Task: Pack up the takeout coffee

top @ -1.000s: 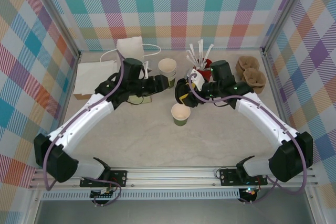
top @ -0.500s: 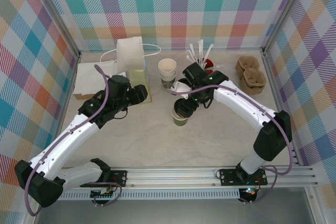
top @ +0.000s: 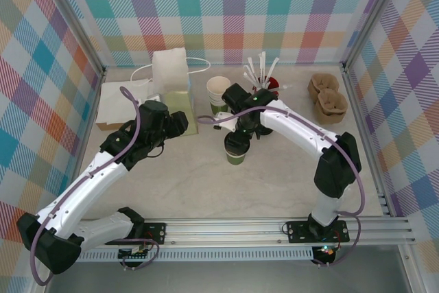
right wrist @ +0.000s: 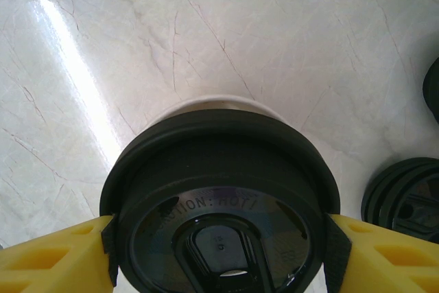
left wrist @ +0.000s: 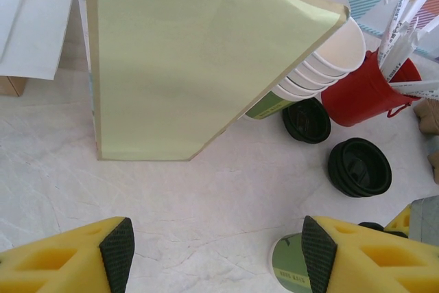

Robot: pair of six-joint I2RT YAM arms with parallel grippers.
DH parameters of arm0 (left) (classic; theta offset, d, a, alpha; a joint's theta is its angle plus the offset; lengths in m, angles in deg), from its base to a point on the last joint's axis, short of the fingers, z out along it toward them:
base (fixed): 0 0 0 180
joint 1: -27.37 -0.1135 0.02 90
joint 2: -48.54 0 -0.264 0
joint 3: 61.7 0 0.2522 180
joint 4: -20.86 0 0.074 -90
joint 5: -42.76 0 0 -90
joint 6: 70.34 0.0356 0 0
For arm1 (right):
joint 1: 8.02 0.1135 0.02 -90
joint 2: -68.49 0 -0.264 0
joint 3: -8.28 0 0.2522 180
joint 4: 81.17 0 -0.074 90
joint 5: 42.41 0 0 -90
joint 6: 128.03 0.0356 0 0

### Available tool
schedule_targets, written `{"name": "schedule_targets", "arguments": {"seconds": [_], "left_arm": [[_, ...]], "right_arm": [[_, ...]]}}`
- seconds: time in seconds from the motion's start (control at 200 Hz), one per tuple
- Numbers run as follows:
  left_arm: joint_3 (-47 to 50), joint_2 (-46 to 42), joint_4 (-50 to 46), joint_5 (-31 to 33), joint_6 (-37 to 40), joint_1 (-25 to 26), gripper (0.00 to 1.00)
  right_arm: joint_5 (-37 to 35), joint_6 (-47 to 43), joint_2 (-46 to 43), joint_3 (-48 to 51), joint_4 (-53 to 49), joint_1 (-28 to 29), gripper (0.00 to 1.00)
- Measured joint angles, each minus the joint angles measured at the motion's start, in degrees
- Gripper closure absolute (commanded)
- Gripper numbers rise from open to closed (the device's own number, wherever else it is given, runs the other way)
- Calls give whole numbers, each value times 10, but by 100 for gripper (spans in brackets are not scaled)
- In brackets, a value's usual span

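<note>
Flat white sheets (top: 123,97) are seen at the far left corner of the desk (top: 206,190). Just to their right, the left gripper (left wrist: 218,255) is held high over the bare desk with its jaws wide apart and nothing between them, its black pads (left wrist: 118,252) pointed at a paper bag (left wrist: 206,53). The bag stands upright near the far edge, a pale green side turned toward the wrist camera.

Right of the bag, a stack of cups (top: 218,90) is placed close to the far edge, with two spare lids (left wrist: 359,167) lying on the desk beside it.

Around the middle of the desk, in front of that stack, the pale green cup (top: 235,158) stands upright. A round black lid (right wrist: 219,197) is clamped by its rim between the pads of the right gripper (right wrist: 219,245) and is held level over the cup's mouth, the cup's pale rim showing just past the lid's edge. Whether the lid is seated on the cup cannot be told.

Further right, a red cup (top: 269,87) of white sticks (top: 257,68) stands near the far edge, and brown pulp trays (top: 328,97) are stacked toward the far right corner.
</note>
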Motion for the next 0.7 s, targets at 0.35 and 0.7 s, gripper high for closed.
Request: {"name": "schedule_targets", "arguments": {"seconds": [0.35, 0.7], "left_arm": [[0, -6, 0, 0, 0, 0, 32], [0, -6, 0, 0, 0, 0, 31]], "right_arm": [[-10, -4, 21, -5, -9, 6, 26], [-10, -4, 22, -7, -10, 6, 13]]}}
